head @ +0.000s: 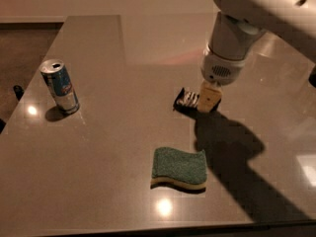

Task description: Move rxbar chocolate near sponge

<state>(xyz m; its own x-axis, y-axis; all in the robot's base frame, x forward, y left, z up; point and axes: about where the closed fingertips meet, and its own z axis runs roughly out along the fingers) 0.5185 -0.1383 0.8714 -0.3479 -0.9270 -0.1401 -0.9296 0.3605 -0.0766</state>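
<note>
The end effector point(208, 98) is tip-down just above the counter point(108, 147), right of the middle, over the right end of the rxbar chocolate point(186, 99). It is gripping the bar. Its shadow falls toward us and to the right.

Nearest to us lies the sponge point(178, 168), flat, with the dark green side up and the pale yellow layer showing along its wavy near side. Its long axis runs left to right. It sits not far from the near edge of the counter, and a bright spot of light glints just in front of it.

Beyond it is a strip of bare counter, then the rxbar chocolate. We see a small flat bar in a glossy black wrapper with white lettering. Its left end is free and its right end is hidden behind the end effector. As far as we can see, its long axis runs roughly across the view. It is apart from the sponge, behind it and slightly to the right.

Well off to the left, near the slanting left edge, a blue-and-silver can point(60, 86) stands upright. Wide bare counter stretches behind the bar to the far edge.
</note>
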